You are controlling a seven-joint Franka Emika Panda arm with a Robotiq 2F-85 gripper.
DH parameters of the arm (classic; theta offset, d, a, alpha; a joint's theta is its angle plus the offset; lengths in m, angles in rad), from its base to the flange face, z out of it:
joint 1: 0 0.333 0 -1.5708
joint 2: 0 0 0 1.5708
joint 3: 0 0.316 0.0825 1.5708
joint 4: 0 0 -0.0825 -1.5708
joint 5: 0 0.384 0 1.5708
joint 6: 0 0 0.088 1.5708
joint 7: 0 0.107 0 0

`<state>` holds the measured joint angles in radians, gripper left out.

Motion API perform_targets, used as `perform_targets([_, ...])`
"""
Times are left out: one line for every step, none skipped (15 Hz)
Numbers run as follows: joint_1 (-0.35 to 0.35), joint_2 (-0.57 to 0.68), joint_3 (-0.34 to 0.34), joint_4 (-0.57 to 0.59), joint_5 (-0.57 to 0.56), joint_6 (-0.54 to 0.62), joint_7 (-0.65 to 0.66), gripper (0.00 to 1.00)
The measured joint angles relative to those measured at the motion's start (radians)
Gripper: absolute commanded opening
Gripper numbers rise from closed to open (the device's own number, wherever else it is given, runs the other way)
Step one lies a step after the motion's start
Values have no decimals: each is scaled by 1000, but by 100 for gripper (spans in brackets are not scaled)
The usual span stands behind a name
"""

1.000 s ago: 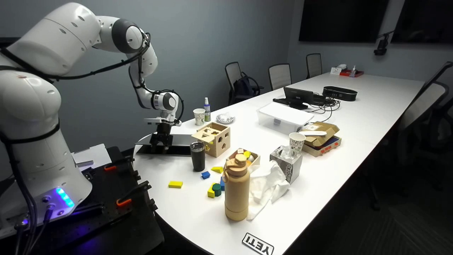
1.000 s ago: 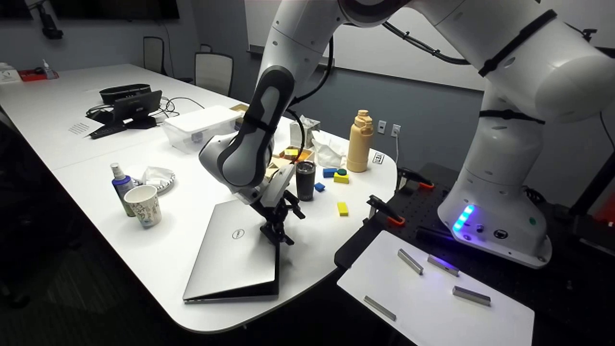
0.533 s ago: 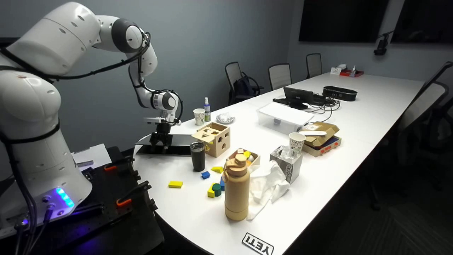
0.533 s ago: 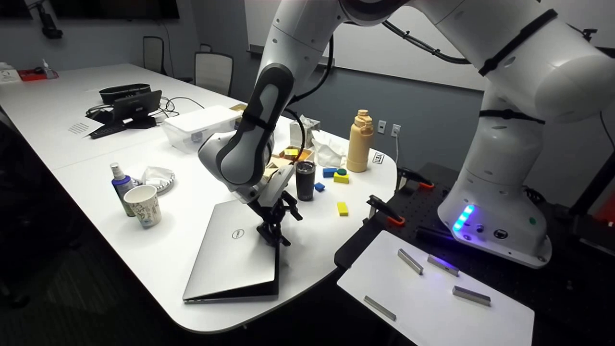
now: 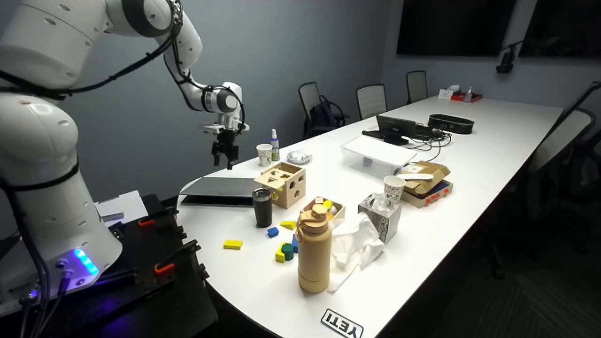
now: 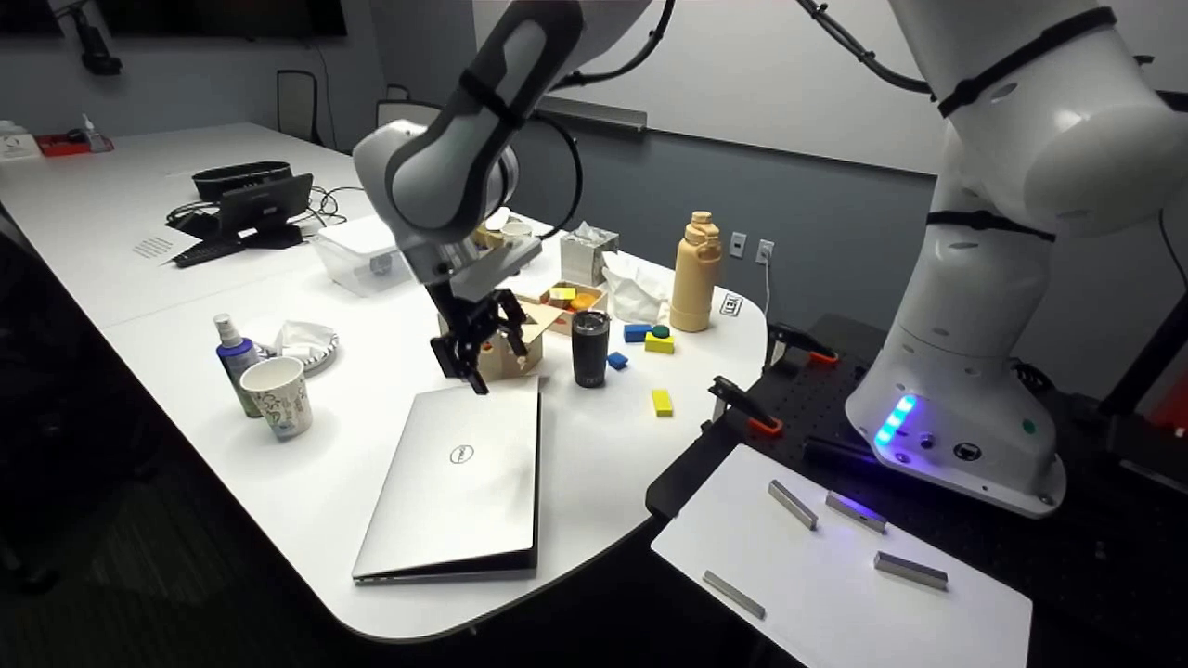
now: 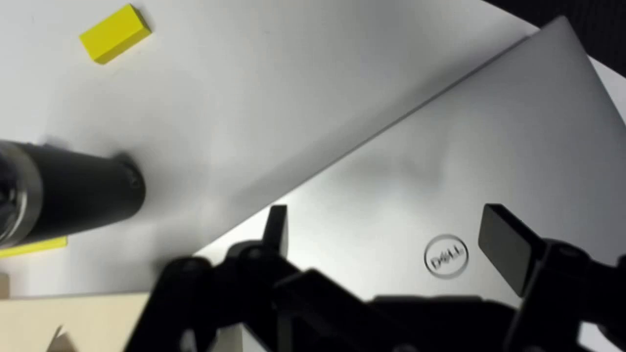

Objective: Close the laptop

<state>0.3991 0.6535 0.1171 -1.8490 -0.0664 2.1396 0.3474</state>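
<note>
The laptop shows its silver-grey lid with a round logo in the second exterior view [image 5: 220, 186] [image 6: 455, 492] and in the wrist view [image 7: 371, 166]. The lid is tilted low over the base, with a dark wedge-shaped gap along the side facing the robot. My gripper [image 5: 223, 163] is raised above the laptop, apart from it; an exterior view [image 6: 499, 374] also shows it there. In the wrist view my gripper [image 7: 384, 215] has its fingers wide apart with nothing between them, over the lid. The keyboard and screen are hidden under the lid.
A wooden shape box [image 5: 291, 188] and a black tumbler [image 5: 262, 209] stand close beside the laptop. A paper cup [image 6: 278, 399] and a spray bottle [image 6: 238, 362] stand on its far side. Loose blocks such as a yellow one [image 7: 115, 33] and a tan bottle [image 5: 314, 253] are on the table.
My gripper has risen off the laptop lid's front edge, where it was half a second ago, and the arm has moved up and back. The lid's tilt looks about the same.
</note>
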Motion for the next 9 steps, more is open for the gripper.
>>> perform_targets([-11, -47, 0, -11, 8, 20, 1, 100])
perform_targets([-24, -93, -1, -24, 13, 44, 4, 100])
perform_targets([-34, -136, -3, -41, 13, 75, 12, 100])
perform_targets([-44, -179, -7, -63, 13, 115, 17, 100])
perform_targets([-53, -216, -11, -86, 13, 160, 28, 100])
perform_targets([-59, -248, -15, -111, 13, 207, 39, 100])
perform_targets([-65, -276, -19, -137, 11, 250, 51, 100])
perform_targets([-67, -299, -25, -161, 10, 287, 58, 100])
perform_targets([-67, -319, -31, -185, 7, 321, 70, 100])
